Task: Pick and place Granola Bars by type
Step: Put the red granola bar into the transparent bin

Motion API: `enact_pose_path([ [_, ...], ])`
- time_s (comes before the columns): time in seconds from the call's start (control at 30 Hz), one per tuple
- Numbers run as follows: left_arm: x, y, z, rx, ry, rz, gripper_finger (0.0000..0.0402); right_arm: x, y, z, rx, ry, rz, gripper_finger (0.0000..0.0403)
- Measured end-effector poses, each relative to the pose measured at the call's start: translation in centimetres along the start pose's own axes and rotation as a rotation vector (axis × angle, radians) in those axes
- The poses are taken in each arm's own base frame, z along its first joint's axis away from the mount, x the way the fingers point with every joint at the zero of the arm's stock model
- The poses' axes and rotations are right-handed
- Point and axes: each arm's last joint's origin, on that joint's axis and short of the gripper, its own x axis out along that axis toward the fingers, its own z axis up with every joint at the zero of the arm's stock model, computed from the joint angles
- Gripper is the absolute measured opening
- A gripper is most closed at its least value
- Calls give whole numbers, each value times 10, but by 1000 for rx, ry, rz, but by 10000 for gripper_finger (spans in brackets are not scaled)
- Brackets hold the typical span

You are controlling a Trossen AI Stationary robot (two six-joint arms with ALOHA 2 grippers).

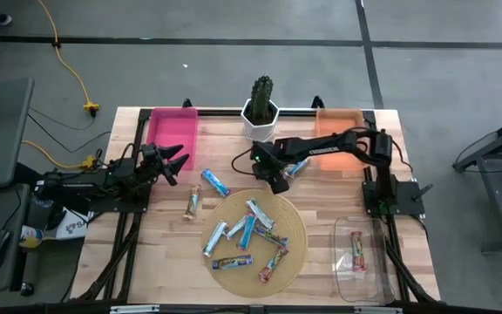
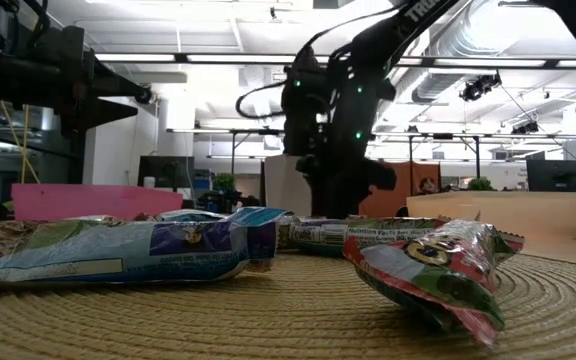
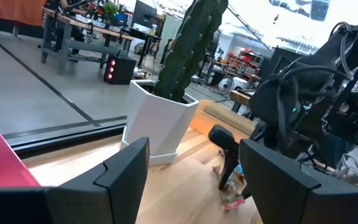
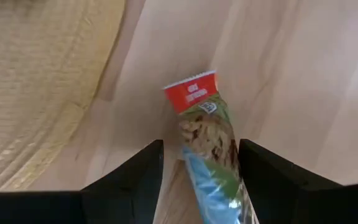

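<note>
A granola bar (image 4: 207, 137) with a red end and a blue-green wrapper lies flat on the wood, just off the round woven mat (image 1: 255, 262) and near the cactus pot. My right gripper (image 4: 201, 152) points steeply down over it, open, one finger on each side of the bar. In the high view this gripper (image 1: 279, 180) stands between the pot and the mat. Several more bars (image 1: 249, 228) lie on the mat. Two others (image 1: 215, 182) (image 1: 192, 202) lie on the wood to its left. My left gripper (image 1: 179, 161) waits open and level beside the pink bin (image 1: 172, 135).
A potted cactus (image 1: 261, 109) stands at the far edge between the pink bin and an orange bin (image 1: 338, 144). A clear bin (image 1: 360, 279) at the near right holds one pink bar (image 1: 356, 250). In the low view, bars (image 2: 118, 250) (image 2: 433, 265) lie on the mat.
</note>
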Motion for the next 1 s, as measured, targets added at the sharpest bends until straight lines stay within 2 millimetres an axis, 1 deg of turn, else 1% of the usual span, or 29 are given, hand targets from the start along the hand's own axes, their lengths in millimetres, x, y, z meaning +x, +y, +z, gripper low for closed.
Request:
enact_pose_path([
  [0.1,0,0,0,0,0,0,245,3,-3,-1,10,-7,-2,193],
  [0.43,0,0,0,0,0,0,245,3,-15,-9,48,-26,33,193],
  [0.67,0,0,0,0,0,0,245,3,-13,-11,52,-42,108,193],
  [0.9,0,0,0,0,0,0,245,3,-13,-12,52,-38,113,191],
  [1.0,0,0,0,0,0,0,245,3,-12,-12,52,-35,115,184],
])
